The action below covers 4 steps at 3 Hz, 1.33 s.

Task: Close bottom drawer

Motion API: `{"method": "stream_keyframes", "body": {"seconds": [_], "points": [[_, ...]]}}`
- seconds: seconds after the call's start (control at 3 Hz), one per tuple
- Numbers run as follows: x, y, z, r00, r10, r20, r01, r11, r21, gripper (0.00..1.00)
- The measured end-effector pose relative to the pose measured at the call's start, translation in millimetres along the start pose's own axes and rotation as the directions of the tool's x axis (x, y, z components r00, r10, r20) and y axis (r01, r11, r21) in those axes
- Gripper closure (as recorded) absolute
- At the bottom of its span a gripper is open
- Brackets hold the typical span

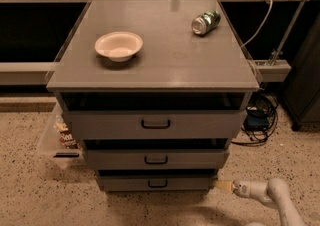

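Observation:
The bottom drawer is the lowest of three in the grey cabinet, with a low grey front and a small black bar handle. Its front sits nearly flush under the middle drawer. The top drawer has a taller front and a wider handle. My gripper is low at the right, its pale tip beside the bottom drawer's right front corner. The white arm runs off toward the bottom right.
A white bowl and a green can on its side lie on the cabinet top. A clear bin with snacks stands on the floor at the left. Cables and a dark cabinet are at the right.

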<state>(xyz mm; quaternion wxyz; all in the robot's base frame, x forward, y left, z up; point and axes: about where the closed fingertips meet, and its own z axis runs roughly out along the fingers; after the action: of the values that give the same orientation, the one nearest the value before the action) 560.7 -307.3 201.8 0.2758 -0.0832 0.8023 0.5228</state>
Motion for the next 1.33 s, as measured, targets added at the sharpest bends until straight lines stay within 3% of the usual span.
{"method": "stream_keyframes", "body": {"seconds": [0.33,0.67,1.33], "points": [[25,-13,-43,0.998,0.058,-0.004,-0.058,0.9949,0.082,1.00],[48,-10,-39,0.994,0.104,-0.016,-0.103,0.9925,0.067,0.82],[48,-10,-39,0.994,0.104,-0.017,-0.102,0.9926,0.066,0.36]]}}
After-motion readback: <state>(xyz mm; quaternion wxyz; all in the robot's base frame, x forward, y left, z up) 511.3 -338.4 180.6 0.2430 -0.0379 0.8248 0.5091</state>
